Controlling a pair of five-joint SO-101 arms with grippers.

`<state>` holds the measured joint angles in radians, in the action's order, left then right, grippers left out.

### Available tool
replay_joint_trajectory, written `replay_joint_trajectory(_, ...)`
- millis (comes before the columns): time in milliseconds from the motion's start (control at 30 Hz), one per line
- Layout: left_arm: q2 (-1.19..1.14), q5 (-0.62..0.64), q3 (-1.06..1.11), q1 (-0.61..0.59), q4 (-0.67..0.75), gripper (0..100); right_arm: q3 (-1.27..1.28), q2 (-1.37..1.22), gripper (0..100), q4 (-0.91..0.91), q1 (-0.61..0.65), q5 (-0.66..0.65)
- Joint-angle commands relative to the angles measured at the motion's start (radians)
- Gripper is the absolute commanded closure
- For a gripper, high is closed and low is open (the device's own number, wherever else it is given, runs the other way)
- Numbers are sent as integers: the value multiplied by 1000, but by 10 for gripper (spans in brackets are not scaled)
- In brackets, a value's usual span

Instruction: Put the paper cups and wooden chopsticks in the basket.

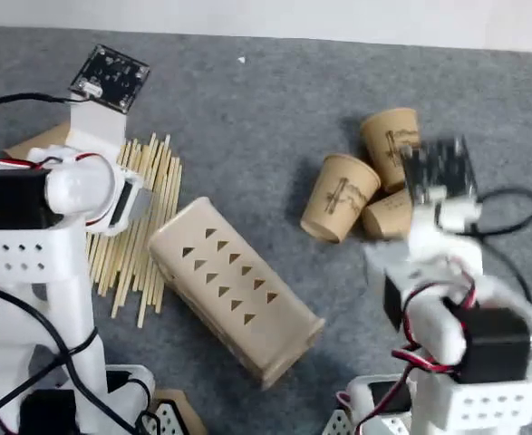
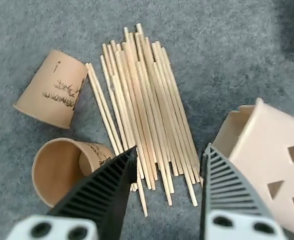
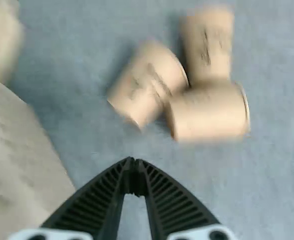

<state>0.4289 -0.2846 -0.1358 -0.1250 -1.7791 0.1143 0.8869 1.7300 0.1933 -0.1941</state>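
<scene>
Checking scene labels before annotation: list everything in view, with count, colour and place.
paper cups: five seen, tan; three clustered right of the basket, two beside the chopsticks, on the side away from the basket
chopsticks: one loose pile, pale wood, left of the basket
basket: one, cream, lying on its side mid-table
table surface: grey, carpet-like
arms: two, white, near edge
left gripper: black, open, over the chopsticks
right gripper: black, shut, near the three cups
</scene>
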Motion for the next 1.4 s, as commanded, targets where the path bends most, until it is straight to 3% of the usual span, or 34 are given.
replay_joint_trajectory(0, -13, 0, -35, -47, 18, 779, -216, -140, 992, 38, 170, 112)
replay_joint_trajectory(167, -94, -74, -35, -125, 21, 779, 18, -143, 992, 38, 257, 63)
replay_joint_trajectory(267, -137, -77, -35, -168, 58, 779, 27, -102, 992, 38, 308, 6)
replay_joint_trajectory(467, -196, -75, -35, -176, 100, 779, 65, 81, 991, 38, 647, -14)
replay_joint_trajectory(533, -199, -75, -36, -177, 103, 779, 128, 111, 991, 36, 705, -17)
replay_joint_trajectory(1000, -199, -72, -36, -177, 103, 779, 584, 88, 991, -7, 487, -212)
replay_joint_trajectory(1167, -208, -71, -59, -174, 106, 779, 743, 90, 991, 22, 386, -364)
replay_joint_trajectory(1367, -211, -72, -119, -177, 180, 779, 743, 82, 991, 35, 216, -551)
